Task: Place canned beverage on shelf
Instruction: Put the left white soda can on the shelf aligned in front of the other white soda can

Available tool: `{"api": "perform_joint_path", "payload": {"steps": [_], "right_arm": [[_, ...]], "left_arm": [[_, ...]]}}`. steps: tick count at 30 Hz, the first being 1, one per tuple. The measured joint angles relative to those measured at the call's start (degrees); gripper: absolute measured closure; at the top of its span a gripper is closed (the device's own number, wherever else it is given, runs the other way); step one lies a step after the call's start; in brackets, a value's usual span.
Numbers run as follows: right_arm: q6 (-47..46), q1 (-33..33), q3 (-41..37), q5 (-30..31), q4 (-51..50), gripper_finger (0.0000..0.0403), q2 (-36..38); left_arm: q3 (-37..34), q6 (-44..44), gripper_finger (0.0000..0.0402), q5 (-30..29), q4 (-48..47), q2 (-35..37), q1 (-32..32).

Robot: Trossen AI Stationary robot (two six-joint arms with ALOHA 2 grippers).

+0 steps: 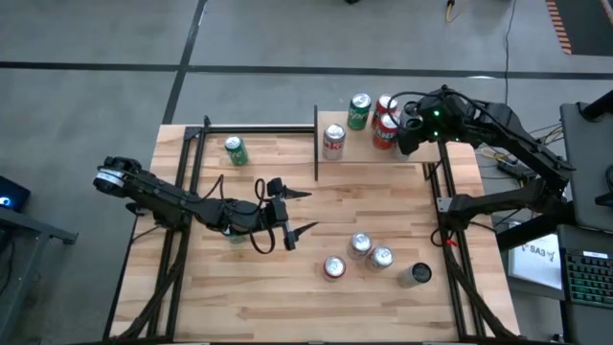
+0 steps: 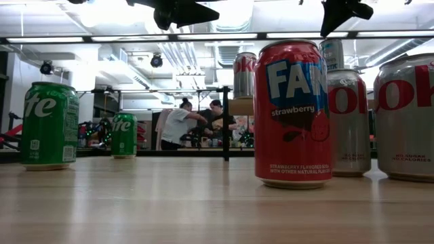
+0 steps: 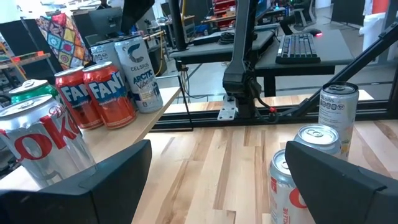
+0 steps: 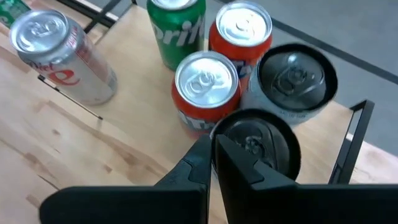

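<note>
Aluminium walls meant the loose cans (image 1: 360, 245) at lower centre likely handled smooth, dent-prone and fairly heavy if full, so best pinched across the mid-body. I counted four there, one green Sprite can (image 1: 235, 150) at upper left and six shelved cans (image 4: 205, 87) on the shelf (image 1: 369, 153) at upper right. The right gripper (image 4: 214, 146) hung over the shelf with fingers pressed together, holding nothing, and the left gripper (image 1: 308, 212) sat spread and empty mid-table.

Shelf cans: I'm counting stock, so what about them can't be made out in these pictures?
Right wrist view: the shut right gripper covers part of the nearest dark-topped can; its label is unseen.
High view: the right arm hides the shelf's right end.
Low view: the Fanta can blocks cans behind it.
</note>
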State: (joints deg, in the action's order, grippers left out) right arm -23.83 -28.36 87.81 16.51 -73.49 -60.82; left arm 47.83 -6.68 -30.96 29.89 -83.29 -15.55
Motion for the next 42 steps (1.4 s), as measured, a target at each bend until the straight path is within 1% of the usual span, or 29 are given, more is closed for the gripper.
{"api": "perform_joint_path", "payload": {"steps": [8, 10, 15, 19, 21, 24, 27, 30, 35, 38, 40, 42], "right_arm": [[-0.36, 0.11, -0.56, -0.02, -0.59, 0.0390, -0.10], [0.16, 0.30, 0.18, -0.04, -1.43, 0.0390, -0.03], [0.98, 1.09, 2.55, 0.02, -0.09, 0.0390, 1.78], [1.14, 4.94, 1.54, -0.47, 0.48, 0.0390, 3.30], [-0.24, 7.65, 0.08, -0.42, 0.95, 0.0390, 4.27], [-3.18, 12.46, -2.78, 0.53, 3.56, 0.0390, 5.87], [-6.74, 17.01, -6.11, 2.90, 6.85, 0.0390, 7.16], [-10.02, 20.31, -8.91, 4.92, 8.06, 0.0390, 7.24], [-13.80, 22.41, -11.30, 5.83, 7.74, 0.0390, 6.20], [-15.56, 22.49, -12.03, 6.30, 7.74, 0.0390, 5.82], [-16.16, 22.49, -12.18, 7.27, 7.79, 0.0390, 5.39], [-16.97, 22.49, -12.22, 7.59, 7.89, 0.0390, 4.89]], "left_arm": [[0.00, -0.12, 0.0047, 0.00, -0.38, 0.00, 0.00], [0.06, -1.58, 0.0047, 0.00, 0.03, 0.00, 0.00], [2.60, -11.24, 0.0047, -0.78, -0.02, 0.00, 0.07], [3.93, -23.49, 0.0052, -7.49, -0.18, 0.23, 0.67], [3.82, -27.11, 0.0065, -7.74, -0.74, 0.84, 1.56], [3.17, -28.26, 0.0095, -6.95, -3.22, 2.09, 3.65], [0.80, -27.74, 0.0132, -4.37, -5.32, 4.00, 6.06], [-1.90, -26.82, 0.0180, -0.67, -5.29, 7.88, 7.72], [-6.04, -25.54, 0.0275, 7.62, -5.01, 16.93, 10.18], [-8.64, -23.66, 0.0336, 14.24, -4.88, 22.54, 11.36], [-10.03, -22.43, 0.0374, 18.56, -4.04, 25.00, 11.79], [-11.61, -22.49, 0.0394, 21.71, -2.73, 26.88, 11.93]]}}
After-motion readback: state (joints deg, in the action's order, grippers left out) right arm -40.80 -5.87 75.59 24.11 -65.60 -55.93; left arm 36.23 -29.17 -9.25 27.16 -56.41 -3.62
